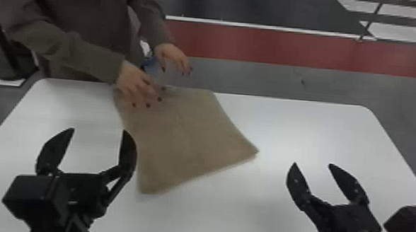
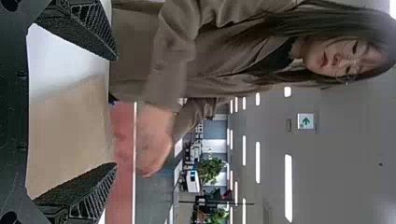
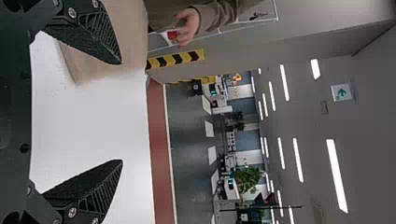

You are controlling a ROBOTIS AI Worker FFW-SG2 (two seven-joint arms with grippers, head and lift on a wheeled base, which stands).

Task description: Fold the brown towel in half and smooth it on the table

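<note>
The brown towel (image 1: 187,140) lies flat and skewed on the white table, reaching its far edge. A person's hand (image 1: 137,85) is at its far left corner, the other hand held above the far edge. My left gripper (image 1: 98,130) stands open left of the towel; in the left wrist view the towel (image 2: 70,135) shows beyond the open left gripper (image 2: 116,112). Well right of the towel, my right gripper (image 1: 311,164) is open with nothing held. In the right wrist view, part of the towel (image 3: 102,65) shows past the open right gripper (image 3: 122,112).
The white table (image 1: 305,132) has bare surface to the right of the towel and along its near side. A person in a brown jacket (image 1: 81,54) stands at the far left edge, arms reaching over the table.
</note>
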